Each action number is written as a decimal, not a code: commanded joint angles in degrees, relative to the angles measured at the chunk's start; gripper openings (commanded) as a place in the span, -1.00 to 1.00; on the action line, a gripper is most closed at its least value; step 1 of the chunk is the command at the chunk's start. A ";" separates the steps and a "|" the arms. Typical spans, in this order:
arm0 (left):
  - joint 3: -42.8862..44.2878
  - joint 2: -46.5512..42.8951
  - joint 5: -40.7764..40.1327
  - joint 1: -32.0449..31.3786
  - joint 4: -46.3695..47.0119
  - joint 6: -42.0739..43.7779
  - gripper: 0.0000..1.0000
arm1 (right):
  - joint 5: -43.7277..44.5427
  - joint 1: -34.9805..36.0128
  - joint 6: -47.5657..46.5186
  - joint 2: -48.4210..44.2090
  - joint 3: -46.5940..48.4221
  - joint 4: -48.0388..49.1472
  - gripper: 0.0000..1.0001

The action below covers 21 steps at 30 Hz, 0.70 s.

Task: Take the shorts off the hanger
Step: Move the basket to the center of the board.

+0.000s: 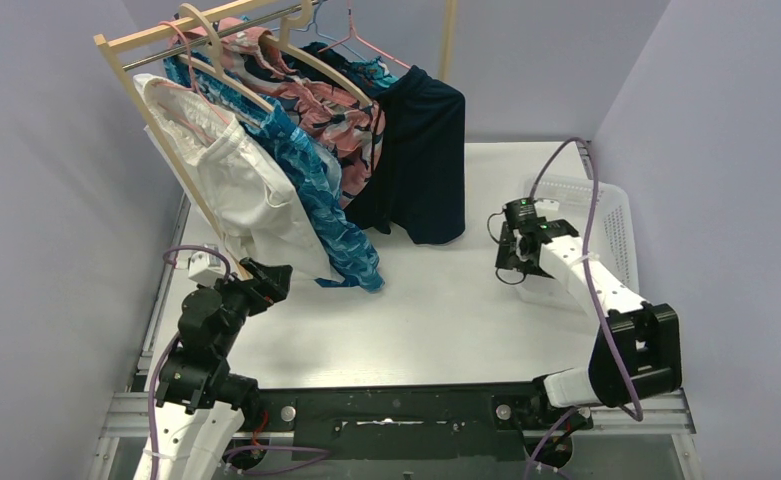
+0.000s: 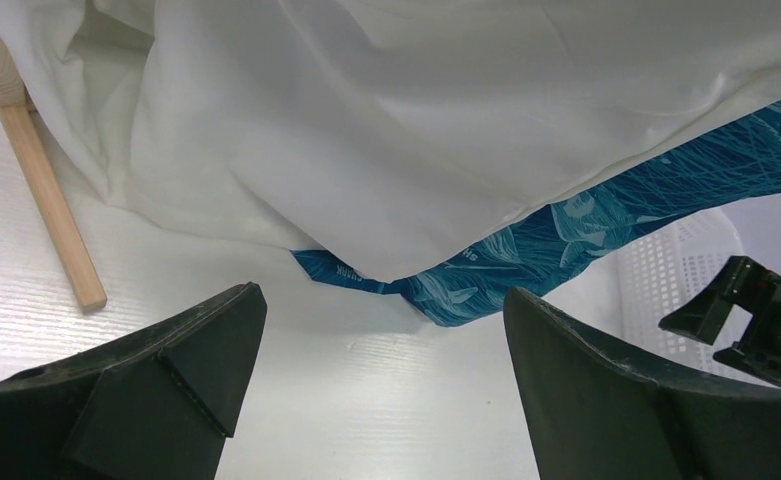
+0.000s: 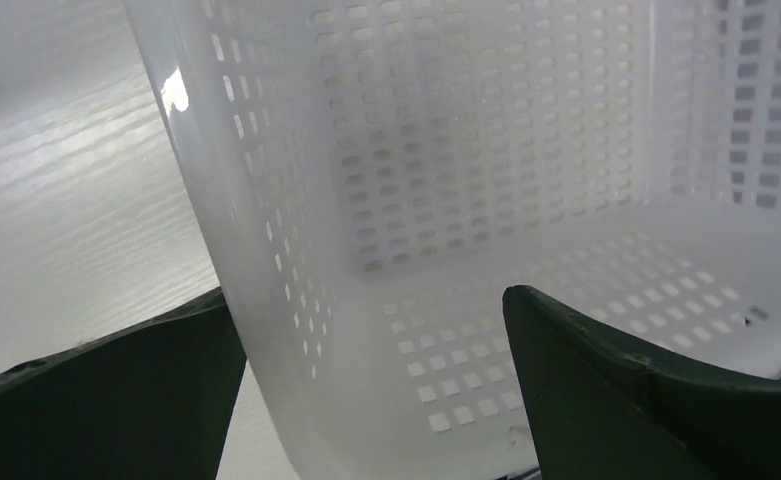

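Several shorts hang on hangers (image 1: pixel 228 82) from a wooden rack (image 1: pixel 131 42) at the back left: white shorts (image 1: pixel 238 192) in front, then blue patterned shorts (image 1: pixel 318 205), pink floral shorts (image 1: pixel 334 112) and dark navy shorts (image 1: pixel 424 165). A teal pair (image 1: pixel 369 70) peeks out behind. My left gripper (image 1: pixel 272 279) is open, low by the white hem. In the left wrist view the white shorts (image 2: pixel 416 130) and the blue hem (image 2: pixel 586 232) hang just beyond the left gripper (image 2: pixel 381 300), which holds nothing. My right gripper (image 1: pixel 516 256) is open at the basket's near-left corner.
A white perforated basket (image 1: pixel 606 215) stands at the right; its corner wall (image 3: pixel 266 250) lies between my open right fingers, one finger outside (image 3: pixel 146 380), one over the inside. The rack's wooden leg (image 2: pixel 51 205) rests on the table left of my left gripper.
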 commanded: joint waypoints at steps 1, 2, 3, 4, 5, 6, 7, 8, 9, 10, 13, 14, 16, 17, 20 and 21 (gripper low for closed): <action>1.30 -0.01 -1.37 -0.35 0.83 -0.94 0.82 | 6.40 -3.85 -1.89 -5.67 0.46 -0.28 0.95; 1.32 -0.09 -1.34 -0.35 0.85 -1.03 0.82 | 5.85 -4.24 -2.42 -6.70 0.71 -0.37 0.95; 1.34 -0.11 -1.32 -0.38 0.89 -1.04 0.81 | 4.59 -4.33 -2.96 -7.50 1.03 -0.35 0.95; 1.34 -0.11 -1.43 -0.40 0.93 -1.06 0.82 | 2.52 -4.40 -3.49 -8.34 1.44 -0.15 0.95; 1.34 -0.14 -1.38 -0.34 0.98 -1.12 0.82 | 0.18 -4.31 -3.83 -9.39 1.95 0.13 0.95; 1.39 -0.12 -1.34 -0.33 1.16 -1.15 0.81 | -2.13 -4.16 -3.93 -10.47 2.39 0.39 0.95; 1.43 -0.12 -1.29 -0.39 1.27 -1.16 0.82 | -3.85 -4.07 -3.68 -11.65 2.79 0.70 0.95; 1.56 -0.11 -1.22 -0.39 1.36 -1.28 0.82 | -5.71 -3.96 -3.53 -13.06 3.01 1.15 0.95; 1.60 -0.11 -1.07 -0.36 1.44 -1.29 0.82 | -8.13 -3.87 -3.45 -14.38 3.15 1.89 0.95; 1.73 -0.07 -0.90 -0.36 1.53 -1.34 0.82 | -10.57 -3.86 -3.26 -15.99 3.09 2.76 0.95; 2.53 0.70 -0.92 -0.33 0.93 -1.85 0.82 | -22.51 -3.41 -2.30 -21.59 0.59 8.22 0.95; 3.10 1.11 -0.55 -0.40 0.39 -1.35 0.82 | -26.31 -3.12 -1.27 -23.62 -1.01 11.84 0.96; 4.16 1.95 0.56 -0.41 -0.16 0.13 0.81 | -32.42 -1.89 1.80 -27.74 -5.24 18.29 0.98; 4.43 2.11 0.70 -0.37 -0.49 0.39 0.82 | -34.45 -0.62 3.86 -29.69 -7.39 21.58 0.98; 6.26 2.01 0.86 -0.40 -2.14 2.97 0.82 | -34.61 5.45 6.38 -35.33 -13.25 30.42 0.90; 6.57 1.81 -0.19 -0.41 -2.58 3.22 0.83 | -33.94 7.54 6.54 -37.00 -14.97 33.06 0.88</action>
